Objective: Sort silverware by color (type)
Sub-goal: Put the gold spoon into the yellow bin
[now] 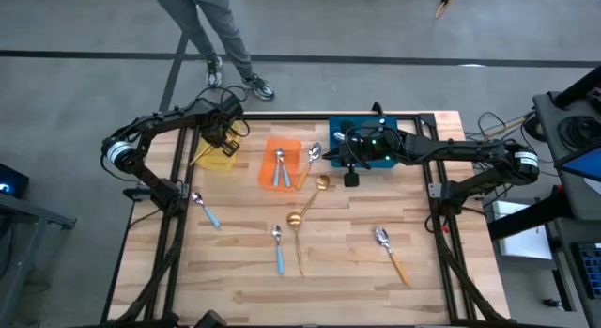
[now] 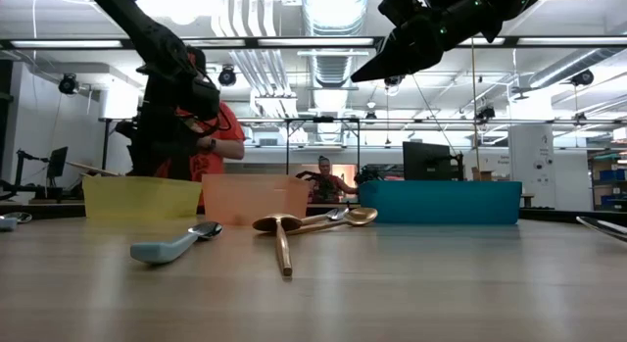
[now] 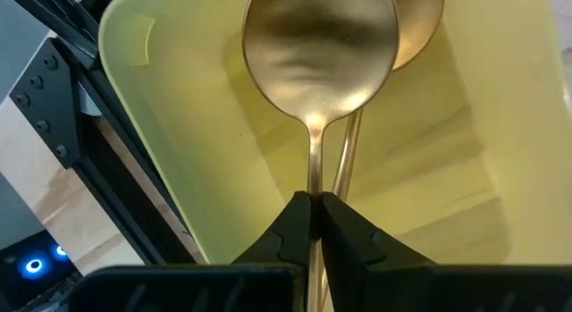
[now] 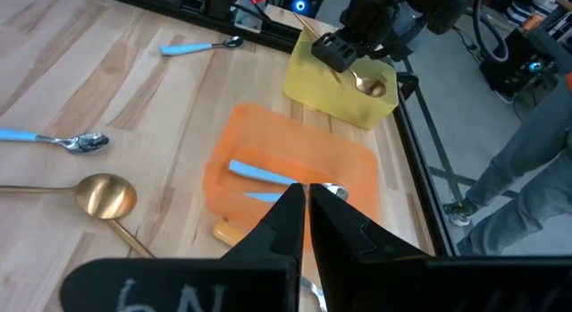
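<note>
The left hand (image 3: 311, 205) hangs over the yellow bin (image 1: 218, 151) at the worktop's (image 1: 357, 262) far left corner, its fingers clenched on the thin handle of a gold spoon (image 3: 320, 53), whose bowl points down into the bin; a 2nd gold spoon (image 3: 420, 26) already lies inside, just behind it. The right hand (image 4: 302, 200) hovers with its fingers clamped together on nothing, above the gap between the orange bin (image 1: 281, 164) and the blue bin (image 1: 376, 140). In the orange bin lie 2 blue-handled spoons (image 1: 280, 168), and an orange-handled spoon (image 1: 308, 164) leans on its right edge. Loose on the worktop are 2 more gold spoons (image 1: 310, 201), crossing near the middle, a blue-handled spoon (image 1: 205, 210) near the left edge, another blue-handled one (image 1: 278, 247) at centre, and an orange-handled spoon (image 1: 392, 254) toward the right. A person (image 1: 211, 32) stands beyond the far edge.
</note>
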